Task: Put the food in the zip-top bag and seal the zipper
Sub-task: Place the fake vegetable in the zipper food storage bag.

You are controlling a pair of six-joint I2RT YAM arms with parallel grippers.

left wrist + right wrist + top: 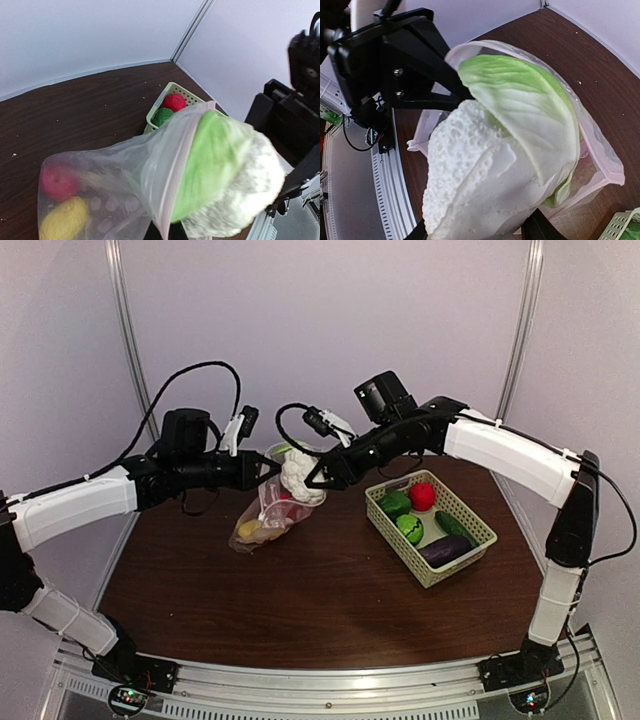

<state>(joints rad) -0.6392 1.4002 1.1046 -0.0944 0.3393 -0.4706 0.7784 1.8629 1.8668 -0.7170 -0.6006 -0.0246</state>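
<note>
My left gripper is shut on the mouth edge of the clear zip-top bag and holds it up off the table; its fingertips show at the bottom edge of the left wrist view. The whitish zipper runs along that mouth. My right gripper is shut on the white cauliflower, whose green leaf end pokes into the bag's open mouth. A yellow piece and a red-pink piece lie inside the bag.
A pale green lattice basket stands to the right on the brown table. It holds a red ball, two green round pieces, a cucumber and a purple eggplant. Walls close in behind.
</note>
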